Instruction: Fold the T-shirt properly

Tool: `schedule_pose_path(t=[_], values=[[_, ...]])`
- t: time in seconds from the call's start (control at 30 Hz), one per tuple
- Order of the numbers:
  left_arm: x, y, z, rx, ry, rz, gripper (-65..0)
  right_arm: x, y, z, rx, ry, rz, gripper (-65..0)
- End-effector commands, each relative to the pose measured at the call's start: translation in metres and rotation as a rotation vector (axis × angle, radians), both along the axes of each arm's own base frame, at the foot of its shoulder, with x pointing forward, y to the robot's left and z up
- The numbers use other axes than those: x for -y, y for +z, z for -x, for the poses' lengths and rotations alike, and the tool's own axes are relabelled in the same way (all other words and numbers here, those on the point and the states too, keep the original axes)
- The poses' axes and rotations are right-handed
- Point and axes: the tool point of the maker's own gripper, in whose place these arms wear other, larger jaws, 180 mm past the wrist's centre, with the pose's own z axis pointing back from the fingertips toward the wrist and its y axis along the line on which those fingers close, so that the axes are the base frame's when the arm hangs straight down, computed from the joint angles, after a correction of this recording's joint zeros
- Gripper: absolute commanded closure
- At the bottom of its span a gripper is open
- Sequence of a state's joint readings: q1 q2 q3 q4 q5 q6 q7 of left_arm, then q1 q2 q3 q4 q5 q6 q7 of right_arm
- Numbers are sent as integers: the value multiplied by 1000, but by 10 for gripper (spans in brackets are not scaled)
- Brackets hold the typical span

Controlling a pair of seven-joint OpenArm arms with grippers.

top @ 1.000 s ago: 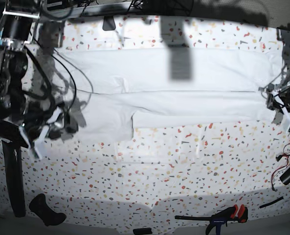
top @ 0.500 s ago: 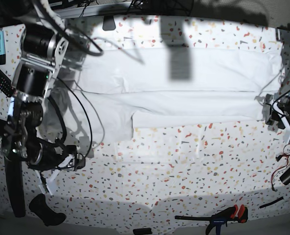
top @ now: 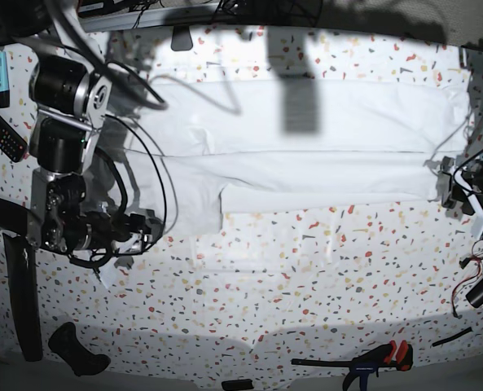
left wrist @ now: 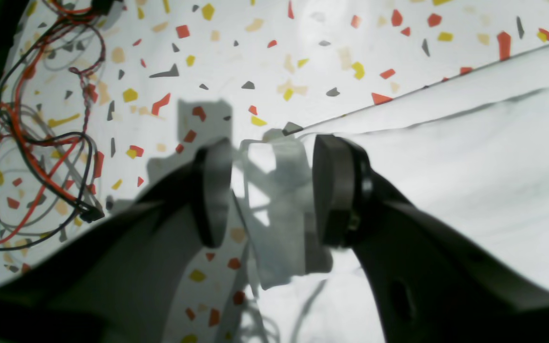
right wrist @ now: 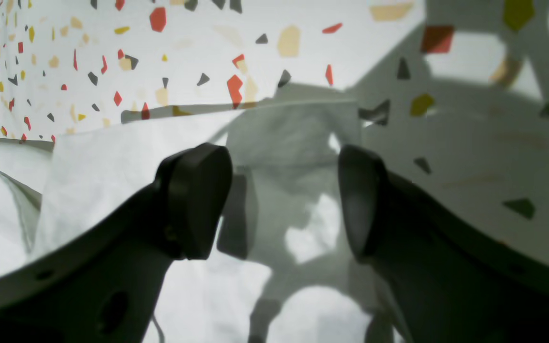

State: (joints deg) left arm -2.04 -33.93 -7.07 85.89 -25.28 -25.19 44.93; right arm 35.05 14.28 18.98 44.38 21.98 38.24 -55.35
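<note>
T-shirt [top: 306,155]: lies flat as a long white band across the upper half of the base view, folded lengthwise; a fold line runs along its middle.
Near edge: straight from centre to right, stepping down to a lower flap [top: 184,208] at centre left.
Worktop [top: 306,277]: speckled; the whole lower half of the base view below the cloth is open room.
Left end effector [left wrist: 269,190]: at the right edge of the base view, released, fingers spread with nothing between them, hovering over the cloth's corner where its edge meets bare worktop.
Right end effector [right wrist: 284,200]: at the left of the base view, released, hanging above the flap's edge, grasping nothing.
Loose wires [left wrist: 31,143]: red and black, at the left of the left wrist view.
Clamp [top: 379,358]: on the lower right border, well apart from the cloth.
</note>
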Motion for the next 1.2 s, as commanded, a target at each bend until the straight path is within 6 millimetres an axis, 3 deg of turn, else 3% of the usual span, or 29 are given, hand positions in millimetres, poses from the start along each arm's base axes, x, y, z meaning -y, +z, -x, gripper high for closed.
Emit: schedule_pose_path(t=[0.0, 0.03, 0.17, 0.2, 0.47, 0.7, 0.77, 0.97, 1.17], values=[[-6, 18, -10, 58, 3, -11, -269, 4, 22, -15, 63, 2, 0, -365], [-6, 18, -10, 58, 3, -11, -269, 4, 22, -15, 59, 3, 1, -317], [-6, 18, -10, 58, 2, -11, -269, 4, 21, -14, 52, 6, 2, -17], [-6, 18, -10, 58, 2, -11, -269, 4, 21, -14, 52, 6, 2, 0], [-3, 25, -16, 110, -4, 3, -269, 4, 26, -16, 72, 12, 4, 0], [-3, 27, -18, 129, -4, 10, -270, -15, 57, -14, 105, 76, -97, 0], [-6, 28, -23, 166, 6, 28, -308, -15, 62, -15, 116, 83, -93, 0], [-9, -1, -20, 27, 57, 129, -346, -15, 66, -16, 129, 84, -97, 0], [-5, -4, -22, 3, 37, 186, -346, -14, 66, -16, 128, 83, -96, 0]])
